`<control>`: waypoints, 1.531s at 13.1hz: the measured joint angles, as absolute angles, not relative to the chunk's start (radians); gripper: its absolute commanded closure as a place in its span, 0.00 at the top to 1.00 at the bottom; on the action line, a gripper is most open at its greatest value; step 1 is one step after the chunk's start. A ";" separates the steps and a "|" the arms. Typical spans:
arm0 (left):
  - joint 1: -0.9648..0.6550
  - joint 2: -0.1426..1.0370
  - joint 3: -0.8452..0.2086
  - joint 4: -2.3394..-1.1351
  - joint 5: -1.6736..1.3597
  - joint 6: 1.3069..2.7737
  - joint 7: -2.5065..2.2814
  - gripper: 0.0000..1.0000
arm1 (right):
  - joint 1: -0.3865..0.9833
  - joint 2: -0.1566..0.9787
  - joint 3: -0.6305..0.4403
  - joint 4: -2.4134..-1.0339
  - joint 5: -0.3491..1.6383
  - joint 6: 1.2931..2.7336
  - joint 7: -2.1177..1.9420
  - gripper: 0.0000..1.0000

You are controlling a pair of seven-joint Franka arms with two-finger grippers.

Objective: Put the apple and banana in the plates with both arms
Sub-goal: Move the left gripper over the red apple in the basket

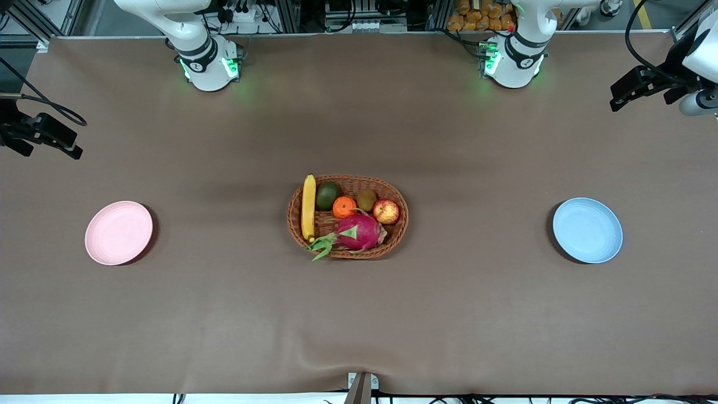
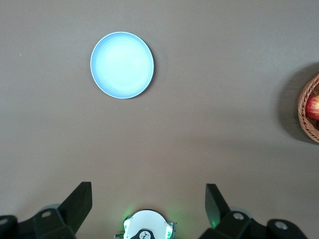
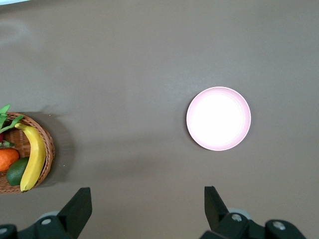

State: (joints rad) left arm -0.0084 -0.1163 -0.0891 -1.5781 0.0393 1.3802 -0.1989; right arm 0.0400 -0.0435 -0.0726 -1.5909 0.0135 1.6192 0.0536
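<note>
- Two plates lie on the brown surface, one toward each end, with a wicker basket between them.
- We see the right gripper raised over bare surface at the right arm's end, fingers spread wide apart and holding nothing; that arm waits.
- We find the pink plate lying flat near that end, well apart from the basket.
- We spot the banana in the basket, along the rim toward the right arm's end, beside a dark green fruit.
- We note a tangerine, a kiwi and a dragon fruit in there too.
- We see the apple in the basket toward the left arm's end, just beside the kiwi.
- We find the blue plate flat near the left arm's end.
- We see the left gripper up over bare surface there, fingers wide apart, empty; this arm waits as well.
</note>
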 measured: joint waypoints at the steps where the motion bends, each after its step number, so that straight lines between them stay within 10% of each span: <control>1: -0.008 -0.116 -0.089 -1.578 0.039 1.380 -0.199 1.00 | 0.040 -0.043 -0.073 -1.591 0.013 1.619 0.054 1.00; 10: -0.034 -0.051 -0.151 -1.583 -0.031 1.414 -0.206 1.00 | 0.042 -0.043 -0.071 -1.590 0.014 1.619 0.054 1.00; 15: -0.076 0.123 -0.386 -1.597 -0.028 1.624 -0.464 1.00 | 0.042 -0.042 -0.070 -1.587 0.014 1.619 0.054 1.00; 20: -0.250 0.364 -0.398 -1.603 0.056 1.912 -0.735 1.00 | 0.042 -0.041 -0.069 -1.585 0.014 1.619 0.054 1.00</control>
